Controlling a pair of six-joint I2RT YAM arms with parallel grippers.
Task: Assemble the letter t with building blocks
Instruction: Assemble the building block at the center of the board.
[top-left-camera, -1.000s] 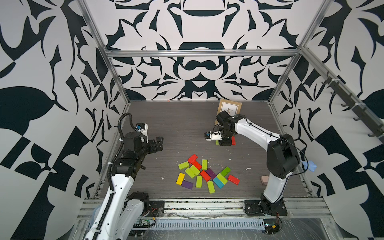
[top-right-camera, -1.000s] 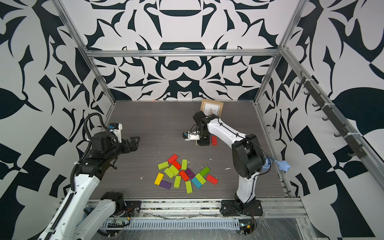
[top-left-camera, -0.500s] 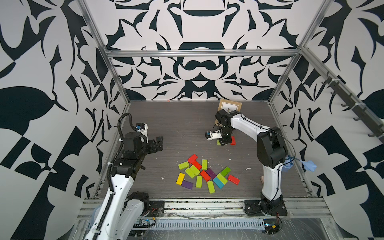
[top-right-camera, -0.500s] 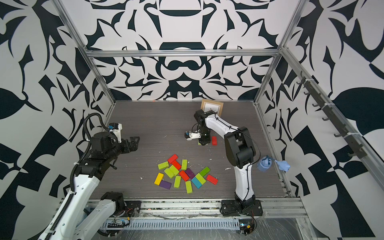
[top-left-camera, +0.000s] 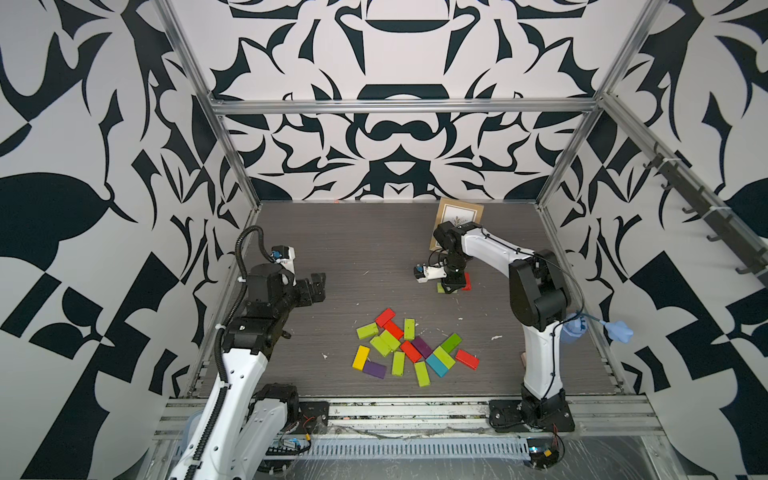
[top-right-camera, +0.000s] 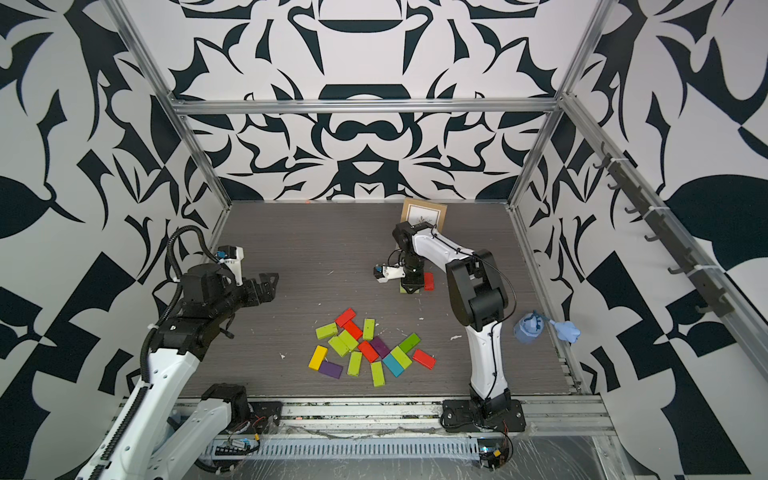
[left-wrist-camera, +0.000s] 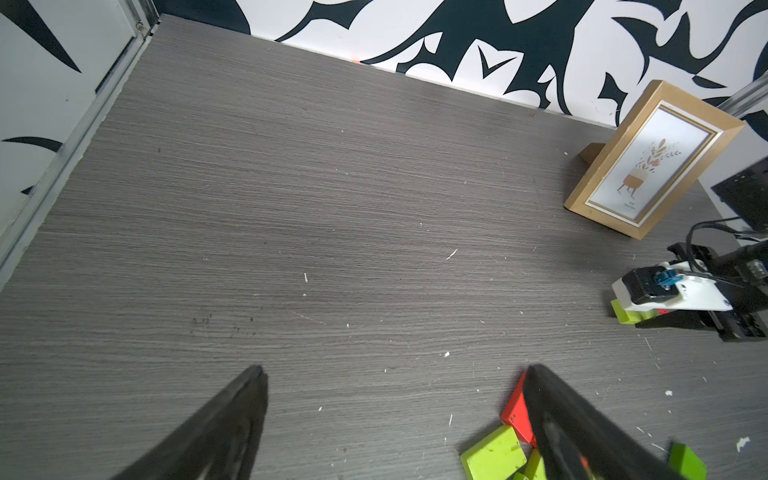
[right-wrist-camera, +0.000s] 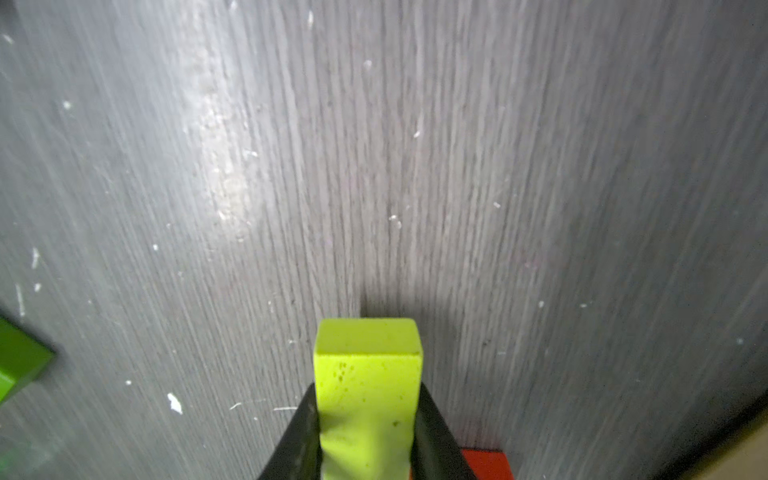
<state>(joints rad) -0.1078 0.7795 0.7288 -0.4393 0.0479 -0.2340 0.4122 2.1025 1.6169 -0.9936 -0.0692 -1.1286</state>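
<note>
Currently right gripper (right-wrist-camera: 365, 390) is clamped on a lime green block (right-wrist-camera: 368, 353) low over the grey table (top-left-camera: 353, 249), just beside a lone red block (top-left-camera: 466, 281), left gripper (top-left-camera: 314, 286) hangs wide apart and empty, and the pile of blocks (top-left-camera: 411, 349) lies nearer the front edge.

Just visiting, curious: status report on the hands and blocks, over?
Right hand shut on lime block, low beside red block. Left hand open, empty. Pile loose, no T yet. Nothing blocking.
</note>
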